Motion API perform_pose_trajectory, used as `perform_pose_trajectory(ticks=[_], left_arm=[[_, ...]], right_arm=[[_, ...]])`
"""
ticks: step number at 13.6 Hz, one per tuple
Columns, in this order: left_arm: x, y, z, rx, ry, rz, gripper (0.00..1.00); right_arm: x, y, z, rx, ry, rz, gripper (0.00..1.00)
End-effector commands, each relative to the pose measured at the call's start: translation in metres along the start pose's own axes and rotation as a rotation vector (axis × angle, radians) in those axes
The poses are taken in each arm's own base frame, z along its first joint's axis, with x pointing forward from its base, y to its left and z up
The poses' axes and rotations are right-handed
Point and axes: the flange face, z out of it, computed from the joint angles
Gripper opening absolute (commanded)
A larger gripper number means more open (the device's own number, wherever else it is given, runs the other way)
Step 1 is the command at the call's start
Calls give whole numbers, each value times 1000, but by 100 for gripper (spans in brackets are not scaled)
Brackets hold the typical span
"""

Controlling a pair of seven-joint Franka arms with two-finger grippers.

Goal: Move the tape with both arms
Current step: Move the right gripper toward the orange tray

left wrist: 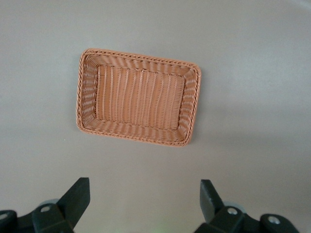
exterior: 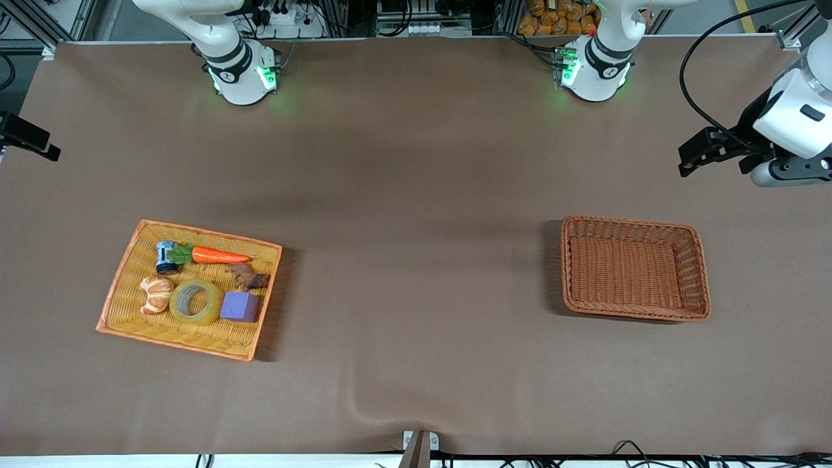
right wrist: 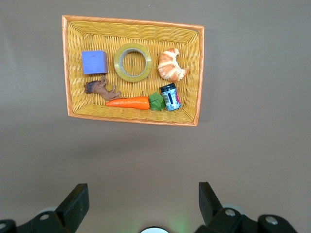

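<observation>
The tape, a yellowish ring, lies flat in the yellow basket toward the right arm's end of the table, between a croissant and a purple cube. In the right wrist view the tape shows far below my right gripper, which is open, empty and high over the table beside that basket. My left gripper is open and empty, high over the left arm's end of the table, above the level of the empty brown basket. The left wrist view shows the left gripper and that basket.
The yellow basket also holds a carrot, a small can and a brown toy animal. The arms' green-lit bases stand along the table's edge farthest from the front camera. Brown cloth covers the table between the two baskets.
</observation>
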Motion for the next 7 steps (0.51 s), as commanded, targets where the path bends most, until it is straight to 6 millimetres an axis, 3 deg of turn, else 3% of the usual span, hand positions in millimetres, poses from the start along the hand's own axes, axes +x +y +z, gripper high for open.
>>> perform_pose_trajectory(ticks=[1,7], left_arm=[[-3,-3,-7,-16,-13,15,100],[2,-4,1,-7,-27,13,100]], right_arm=[[-3,-6,0,-7,-17,4,100],[-3,-6,0,1,-19,3,100]])
